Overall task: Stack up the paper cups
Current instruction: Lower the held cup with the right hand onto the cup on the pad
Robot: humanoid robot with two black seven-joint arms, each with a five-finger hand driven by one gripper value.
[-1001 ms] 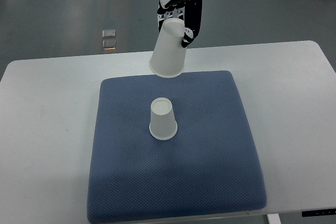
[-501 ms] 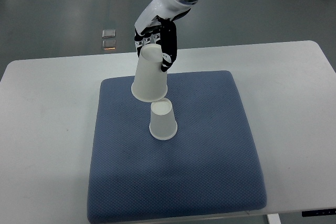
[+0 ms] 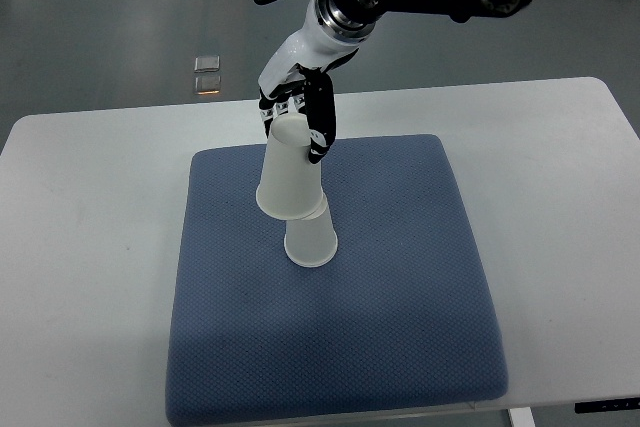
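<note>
Right hand (image 3: pixel 300 112) lowered upside-down cup (image 3: pixel 289 172) onto standing cup (image 3: pixel 309 240).

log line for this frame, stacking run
phase: lowering | right hand: grips inverted held cup | held cup mouth over top of base cup | base cup: upside down on blue mat | not seated

An inverted paper cup (image 3: pixel 290 172) is gripped near its base by the right hand (image 3: pixel 300 107), fingers (image 3: pixel 322 127) curled around it. Its open rim overlaps the top of a second inverted cup (image 3: pixel 309 240), which stands on the blue mat (image 3: pixel 400 297) on the bench (image 3: pixel 80 247).
</note>
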